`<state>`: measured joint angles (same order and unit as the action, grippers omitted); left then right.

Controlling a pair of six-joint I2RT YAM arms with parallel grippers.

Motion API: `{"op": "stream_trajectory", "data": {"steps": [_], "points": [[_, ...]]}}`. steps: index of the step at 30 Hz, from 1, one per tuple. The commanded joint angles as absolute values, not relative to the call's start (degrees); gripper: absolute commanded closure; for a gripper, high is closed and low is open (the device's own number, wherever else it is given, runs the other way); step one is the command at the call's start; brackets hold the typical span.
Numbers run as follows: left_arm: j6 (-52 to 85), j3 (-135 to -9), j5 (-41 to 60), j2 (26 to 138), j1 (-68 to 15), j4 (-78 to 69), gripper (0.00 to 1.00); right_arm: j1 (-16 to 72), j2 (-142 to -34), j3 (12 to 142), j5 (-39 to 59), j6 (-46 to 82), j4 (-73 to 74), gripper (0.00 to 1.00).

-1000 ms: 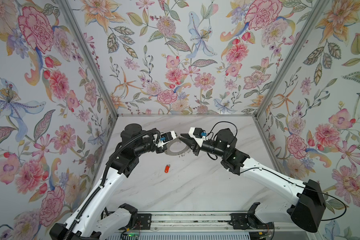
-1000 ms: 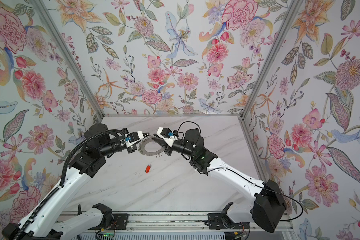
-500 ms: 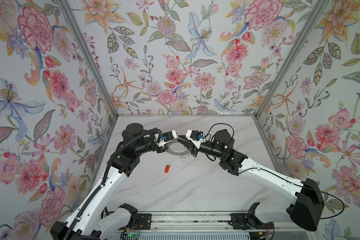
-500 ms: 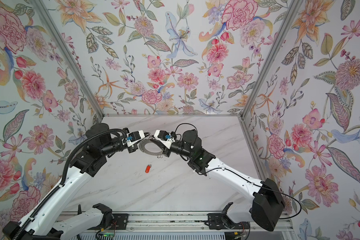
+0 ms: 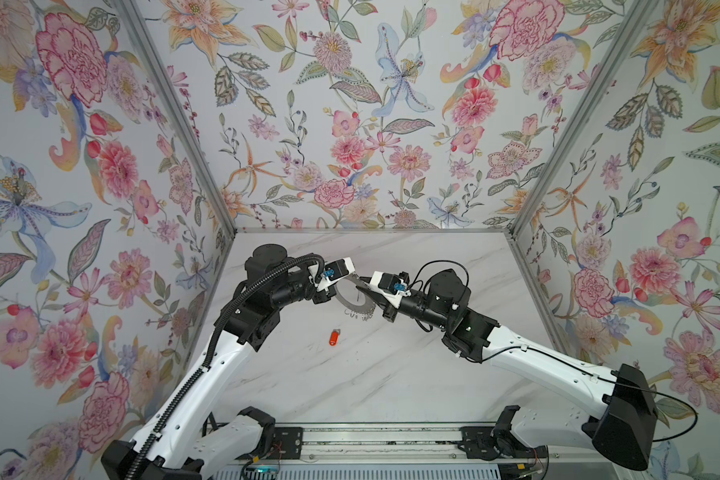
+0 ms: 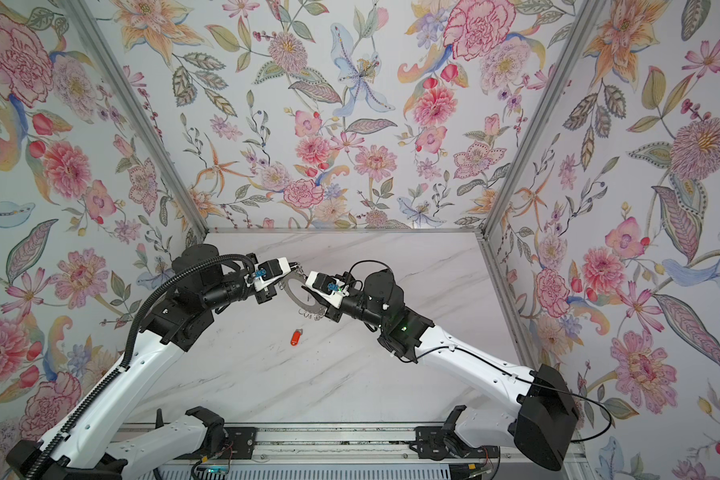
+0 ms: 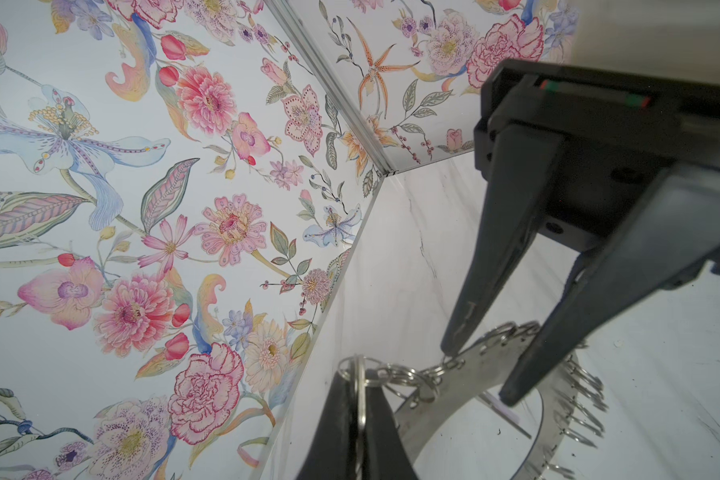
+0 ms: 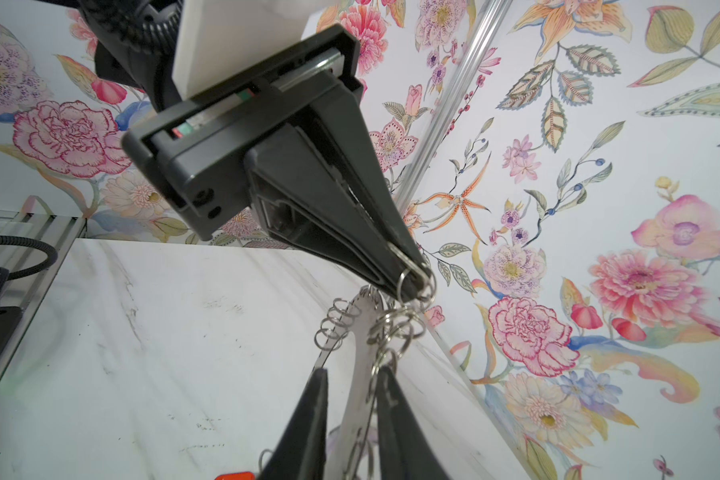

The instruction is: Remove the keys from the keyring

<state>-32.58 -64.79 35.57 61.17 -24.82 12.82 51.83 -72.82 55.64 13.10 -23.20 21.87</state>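
Note:
The keyring [image 5: 355, 311] [image 6: 308, 308], a flat silver band rimmed with small wire loops, hangs on edge above the table between both grippers. My left gripper [image 7: 358, 372] [image 5: 356, 276] is shut on one small wire loop at its rim, as the right wrist view also shows [image 8: 416, 286]. My right gripper [image 8: 352, 374] [image 5: 363, 289] stands narrowly open astride the keyring's band [image 8: 356, 395]. One finger is off the metal and the other lies against the loops. The orange-red fob [image 5: 334, 337] [image 6: 296, 337] lies loose on the table below. The other keys are hidden.
The marble table [image 5: 371, 374] is boxed in by floral walls at the left, back and right. The left wall's foot [image 7: 333, 291] runs well away from the left gripper. The arms' rail [image 5: 371, 440] runs along the front edge.
The right gripper has crept a little closer to the left one along the ring, and its jaws have eased slightly apart. The fob has not moved.

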Motion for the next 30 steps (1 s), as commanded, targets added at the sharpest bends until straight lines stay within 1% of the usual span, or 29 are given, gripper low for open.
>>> {"op": "stream_trajectory", "data": {"steps": [1,7,18,30], "points": [[-32.50,-67.66,34.81,61.41,-25.50,12.79,1.00,52.65,-70.69,54.43,9.79,-24.26,23.90,0.76],[-33.31,-68.45,33.69,61.48,-25.75,14.12,1.00,53.78,-69.92,54.50,9.03,-24.36,24.07,0.73],[-34.35,-69.48,33.09,62.05,-26.46,15.90,1.00,52.45,-74.86,58.21,7.43,-21.20,21.87,0.76],[-35.14,-69.05,32.73,61.58,-26.54,16.26,1.00,49.69,-76.09,59.59,13.61,-16.72,23.23,0.79]]}}
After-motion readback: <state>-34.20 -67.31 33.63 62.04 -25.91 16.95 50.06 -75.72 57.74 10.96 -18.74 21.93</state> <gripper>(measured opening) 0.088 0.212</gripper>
